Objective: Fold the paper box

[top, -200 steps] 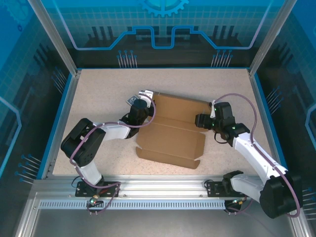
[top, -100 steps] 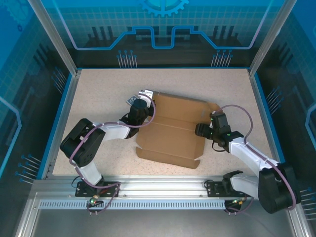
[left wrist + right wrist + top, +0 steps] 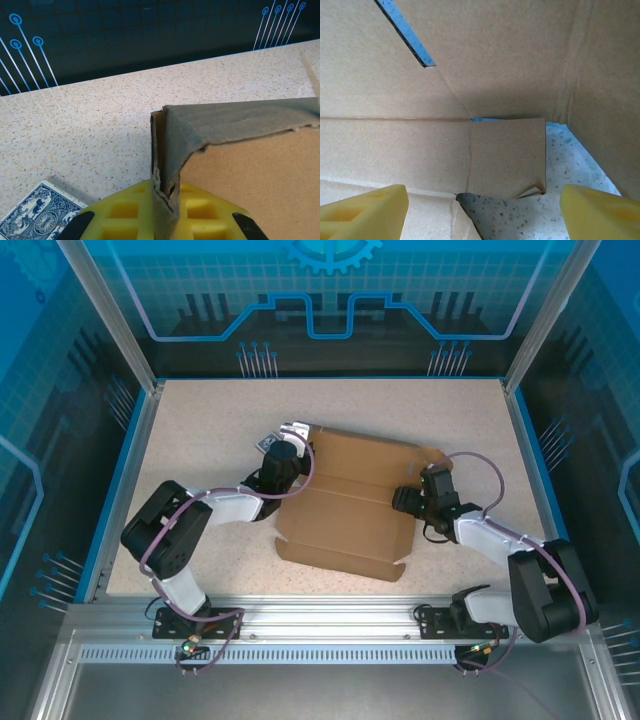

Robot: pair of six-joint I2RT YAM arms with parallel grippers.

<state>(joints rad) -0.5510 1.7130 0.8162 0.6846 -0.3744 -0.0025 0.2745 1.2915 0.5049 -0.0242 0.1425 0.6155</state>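
The paper box (image 3: 350, 508), a brown corrugated sheet with raised flaps, lies mid-table. My left gripper (image 3: 296, 436) sits at its far left corner. In the left wrist view the left gripper (image 3: 165, 195) is shut on an upright folded edge of the paper box (image 3: 240, 120). My right gripper (image 3: 405, 500) is at the box's right edge and is open. In the right wrist view its yellow fingertips (image 3: 365, 210) stand wide apart, one at each bottom corner. A small side flap (image 3: 507, 155) stands ahead of them, with box panels above and to the left.
A blue-and-white patterned card pack (image 3: 267, 443) lies just left of the left gripper and is also in the left wrist view (image 3: 35, 212). Blue walls (image 3: 120, 480) border the speckled table (image 3: 200, 410). An aluminium rail (image 3: 320, 625) runs along the near edge.
The right arm has lowered and drawn in, bringing its gripper down against the box's right edge. The left arm and the box have stayed put.
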